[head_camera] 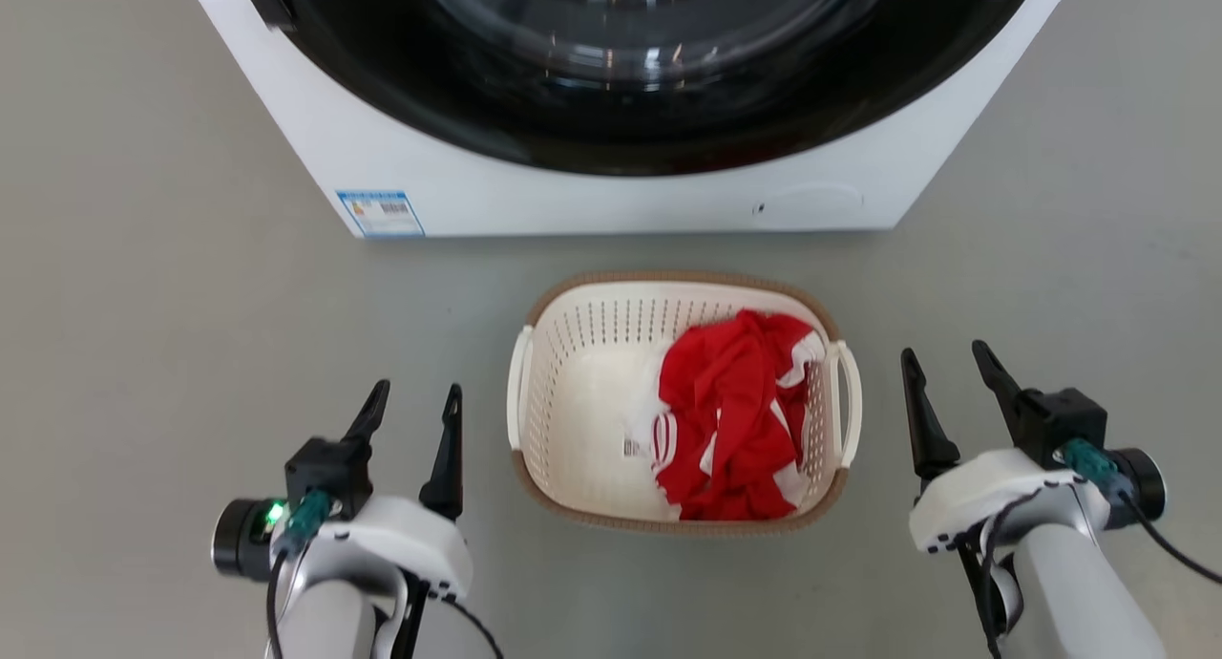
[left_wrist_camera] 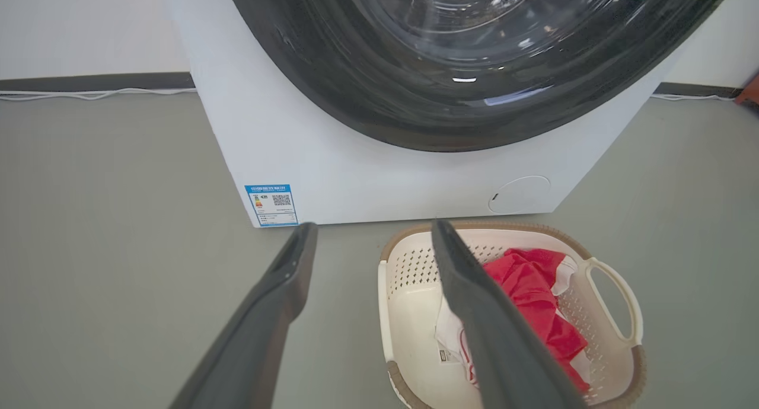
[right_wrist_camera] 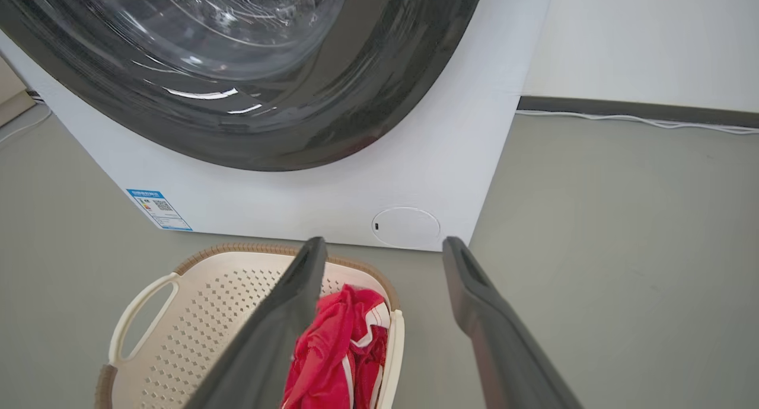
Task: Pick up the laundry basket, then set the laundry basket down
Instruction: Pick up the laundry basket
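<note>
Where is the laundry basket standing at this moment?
In the head view the laundry basket stands on the grey floor at the centre, just in front of the white washing machine, between the open left claw and the open right claw, touching neither.

A white front-loading washing machine [head_camera: 611,186] with a dark glossy round door [left_wrist_camera: 468,59] stands on a smooth grey-green floor [head_camera: 143,286], a blue energy label [head_camera: 380,213] low on its front corner. Behind it, a white wall [right_wrist_camera: 646,38] meets a dark skirting board [right_wrist_camera: 634,108], along which a white cable [left_wrist_camera: 89,93] runs.
</note>
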`<state>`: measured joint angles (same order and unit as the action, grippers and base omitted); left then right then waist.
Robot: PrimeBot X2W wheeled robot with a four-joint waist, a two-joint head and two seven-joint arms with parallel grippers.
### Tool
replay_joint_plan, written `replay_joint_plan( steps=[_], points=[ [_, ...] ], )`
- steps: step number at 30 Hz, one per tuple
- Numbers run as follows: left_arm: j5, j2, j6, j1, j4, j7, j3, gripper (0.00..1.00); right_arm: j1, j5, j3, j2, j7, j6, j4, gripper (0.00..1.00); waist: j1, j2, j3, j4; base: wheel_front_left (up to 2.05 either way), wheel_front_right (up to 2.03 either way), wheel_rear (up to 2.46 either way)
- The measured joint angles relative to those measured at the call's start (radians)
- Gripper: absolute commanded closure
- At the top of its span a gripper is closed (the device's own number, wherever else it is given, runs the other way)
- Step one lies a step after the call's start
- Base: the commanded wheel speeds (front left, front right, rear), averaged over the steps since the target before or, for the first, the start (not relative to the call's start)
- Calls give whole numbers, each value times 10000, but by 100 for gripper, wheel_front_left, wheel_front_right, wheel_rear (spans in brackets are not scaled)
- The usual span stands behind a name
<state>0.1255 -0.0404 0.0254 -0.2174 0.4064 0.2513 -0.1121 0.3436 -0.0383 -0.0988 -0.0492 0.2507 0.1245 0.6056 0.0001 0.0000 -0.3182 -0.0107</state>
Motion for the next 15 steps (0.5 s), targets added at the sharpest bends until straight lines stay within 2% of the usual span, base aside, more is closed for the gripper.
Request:
replay_joint_plan(
  steps=[15],
  points=[
    [456,52,117,-2940,3335,0,-698,0,2158,-286,-364,-36,2,0,2489,0,0,0,-2062,-67,0,0,0]
  ],
)
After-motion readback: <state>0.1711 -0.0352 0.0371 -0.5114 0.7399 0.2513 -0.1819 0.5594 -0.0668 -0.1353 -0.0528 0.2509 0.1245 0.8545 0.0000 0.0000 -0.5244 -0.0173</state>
